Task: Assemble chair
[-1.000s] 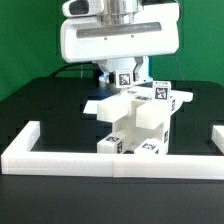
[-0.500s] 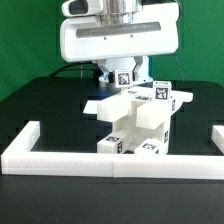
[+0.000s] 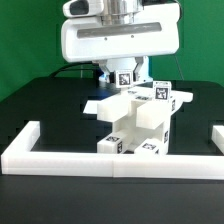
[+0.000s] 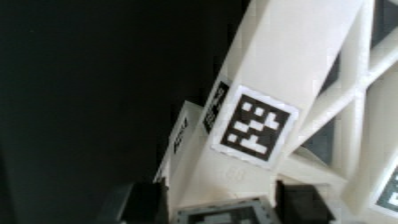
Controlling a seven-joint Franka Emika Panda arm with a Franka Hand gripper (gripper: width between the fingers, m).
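Midway through assembly, judging by the joined parts. Chair (image 3: 138, 120) lying tipped on the black surface (image 3: 40, 105) against the border wall (image 3: 110, 160), gripper (image 3: 122, 78) low over its back. Jaws closed on a small tagged block. Next likely turning the small block, then letting go.

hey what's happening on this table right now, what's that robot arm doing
A white robot arm is reaching down over a chunky white plastic chair assembly, blocks and posts with small black-and-white square tags, lying tipped on the black table against the low white border wall. The wrist view shows a tagged white post close up beyond a small tagged block between the dark fingers. The gripper is clamped on that block.
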